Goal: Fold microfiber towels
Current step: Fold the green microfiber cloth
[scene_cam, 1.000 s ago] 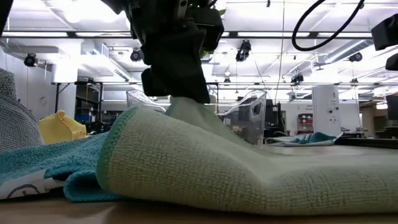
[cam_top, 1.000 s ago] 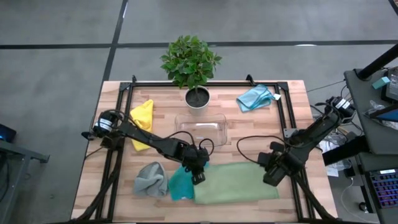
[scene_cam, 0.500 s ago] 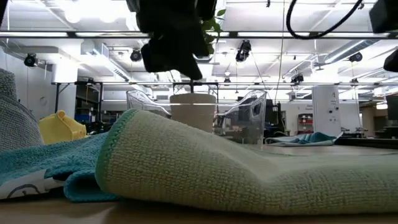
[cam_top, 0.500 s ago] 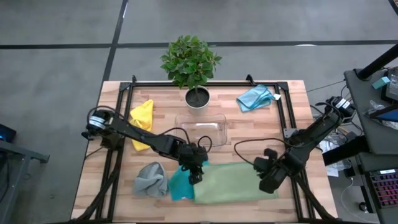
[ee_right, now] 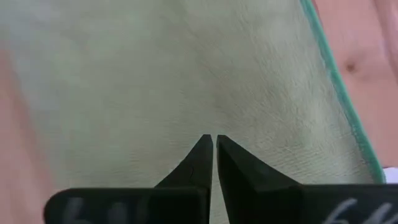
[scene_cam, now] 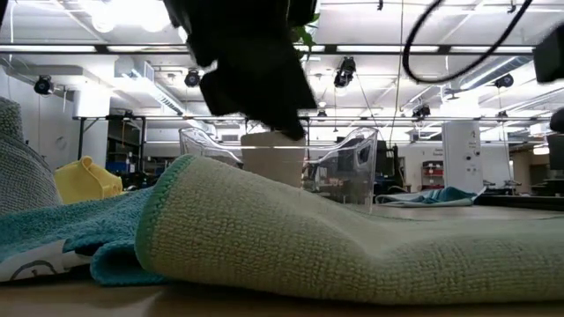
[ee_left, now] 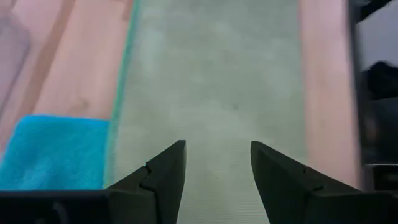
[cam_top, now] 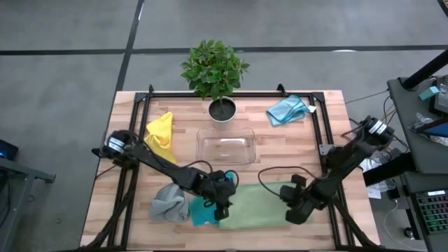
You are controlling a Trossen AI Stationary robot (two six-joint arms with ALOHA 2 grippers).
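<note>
A sage green towel (cam_top: 259,206) lies flat near the table's front edge, with a teal towel (cam_top: 203,211) at its left end and a crumpled grey towel (cam_top: 169,199) beyond that. My left gripper (cam_top: 222,199) hangs open above the green towel's left end (ee_left: 217,81), clear of it. My right gripper (cam_top: 297,208) is shut and points down at the green towel's right end (ee_right: 155,81). A yellow towel (cam_top: 159,131) lies at the far left and a light blue towel (cam_top: 287,109) at the far right. My right gripper's shut fingertips (ee_right: 202,152) come from above onto the top face of the green towel, near its right end, a little in from the teal-trimmed edge (ee_right: 342,93). I cannot tell whether they touch the cloth or have any of it between them.
A clear plastic tray (cam_top: 225,145) stands mid-table, with a potted plant (cam_top: 218,77) behind it. A black frame (cam_top: 318,126) runs along the table's sides and far edge. Bare wood shows between the tray and the green towel.
My left gripper has let go of the green towel and risen off it; the part it held up has dropped flat. My right gripper has moved down and toward the table's left and near edge, onto the towel's right end.
</note>
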